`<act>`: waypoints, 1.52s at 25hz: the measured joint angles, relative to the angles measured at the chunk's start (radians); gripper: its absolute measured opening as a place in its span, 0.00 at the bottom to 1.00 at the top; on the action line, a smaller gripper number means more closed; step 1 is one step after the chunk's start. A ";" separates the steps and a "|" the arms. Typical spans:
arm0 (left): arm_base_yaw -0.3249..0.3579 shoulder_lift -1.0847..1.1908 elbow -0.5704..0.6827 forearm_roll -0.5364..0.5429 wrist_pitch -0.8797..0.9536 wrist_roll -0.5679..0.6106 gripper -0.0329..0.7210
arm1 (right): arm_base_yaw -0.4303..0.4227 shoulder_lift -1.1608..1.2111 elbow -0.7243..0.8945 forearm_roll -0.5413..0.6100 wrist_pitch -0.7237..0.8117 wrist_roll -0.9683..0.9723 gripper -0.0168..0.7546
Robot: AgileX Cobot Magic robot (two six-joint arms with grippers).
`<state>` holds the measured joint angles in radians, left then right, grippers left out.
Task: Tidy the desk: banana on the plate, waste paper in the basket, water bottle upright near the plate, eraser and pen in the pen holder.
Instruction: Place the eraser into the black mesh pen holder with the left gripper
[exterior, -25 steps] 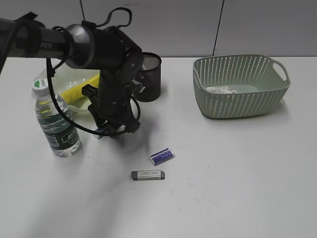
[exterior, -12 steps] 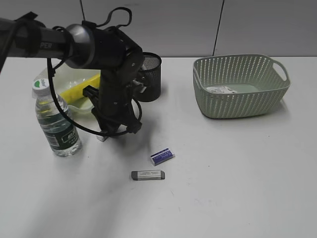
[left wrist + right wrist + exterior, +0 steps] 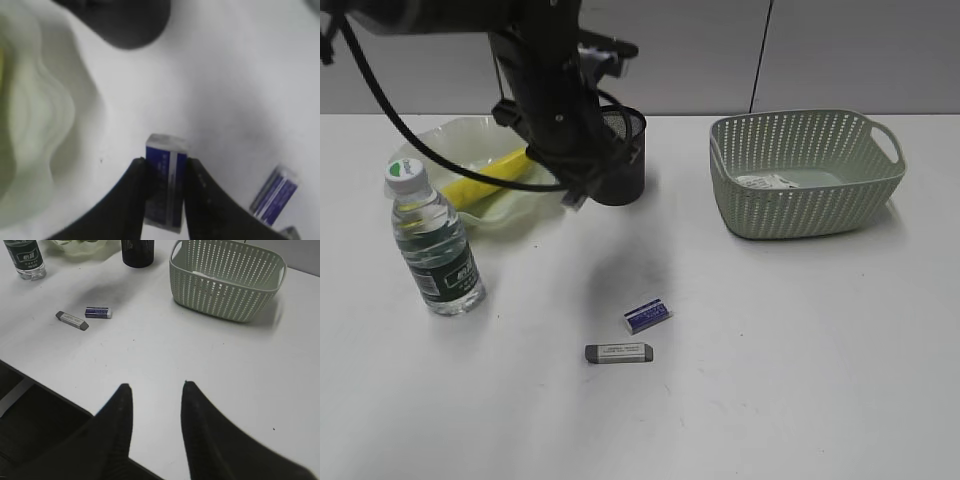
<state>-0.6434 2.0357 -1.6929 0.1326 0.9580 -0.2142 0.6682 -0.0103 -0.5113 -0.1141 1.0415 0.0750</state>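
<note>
My left gripper [image 3: 165,167] is shut on a blue-and-white eraser [image 3: 166,186], held above the desk [image 3: 770,350] between the plate [image 3: 30,125] and the black mesh pen holder [image 3: 125,20]. In the exterior view that gripper [image 3: 575,195] hangs just left of the pen holder [image 3: 620,160]. A second blue eraser [image 3: 647,316] lies on the desk. The banana [image 3: 490,177] lies on the plate [image 3: 450,135]. The water bottle [image 3: 435,245] stands upright in front of the plate. The waste paper [image 3: 770,182] sits in the basket [image 3: 805,170]. My right gripper [image 3: 154,387] is open and empty. The pen is out of view.
A short grey bar with a label [image 3: 618,352] lies just in front of the loose eraser. The right wrist view shows the desk's near edge [image 3: 45,385] beside the right gripper. A grey wall stands behind the desk.
The left arm has risen from the desk beside the bottle and swung back toward the pen holder, carrying the eraser. The plate and banana are still partly covered. The right gripper has not moved.
</note>
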 joint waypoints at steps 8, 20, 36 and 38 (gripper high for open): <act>0.001 -0.051 0.000 -0.004 -0.327 0.000 0.28 | 0.000 0.000 0.000 0.000 0.000 0.000 0.38; 0.076 0.080 0.000 0.007 -0.619 -0.001 0.28 | 0.000 0.000 0.000 0.000 0.000 0.001 0.38; 0.091 0.120 0.000 0.023 -0.655 -0.001 0.59 | 0.000 0.000 0.000 0.000 0.000 0.001 0.38; 0.092 0.090 0.001 0.023 -0.626 -0.001 0.60 | 0.000 0.000 0.000 0.000 0.000 0.001 0.38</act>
<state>-0.5518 2.1254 -1.6920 0.1552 0.3318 -0.2150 0.6682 -0.0103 -0.5113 -0.1141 1.0415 0.0757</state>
